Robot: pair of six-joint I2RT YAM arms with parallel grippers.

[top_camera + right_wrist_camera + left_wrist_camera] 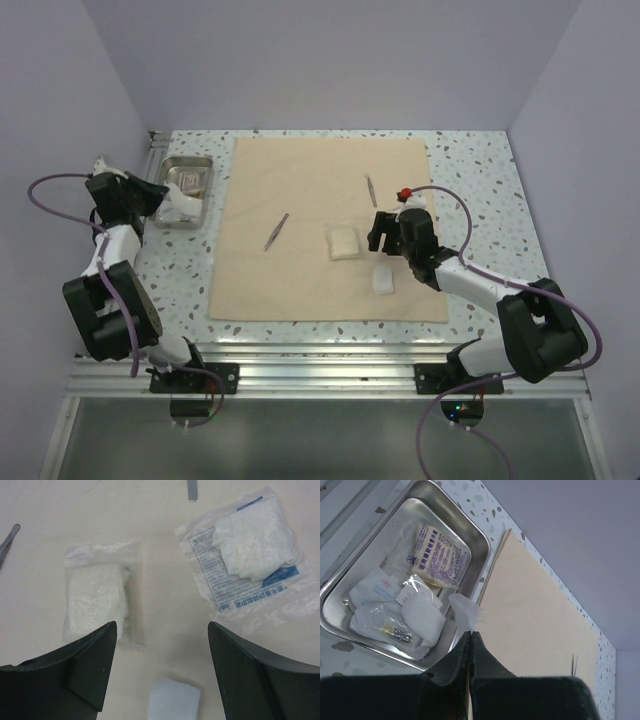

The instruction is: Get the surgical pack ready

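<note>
The surgical pack's tan cloth (300,270) lies spread flat in the middle of the table. Its steel tray (186,162) stands off the cloth at the back left and holds several white packets (422,615). My left gripper (470,632) hangs over the tray, shut on the edge of a white packet (464,611). My right gripper (162,626) stands open above the cloth with nothing between its fingers. A gauze packet (97,595) lies ahead to its left, a printed packet (250,555) to its right, and a white pad (174,700) just below.
Tweezers (276,231) lie on the cloth left of centre. A second thin instrument (370,189) lies toward the back. In the tray a printed packet (437,555) rests against the far wall. Walls close in the table on three sides.
</note>
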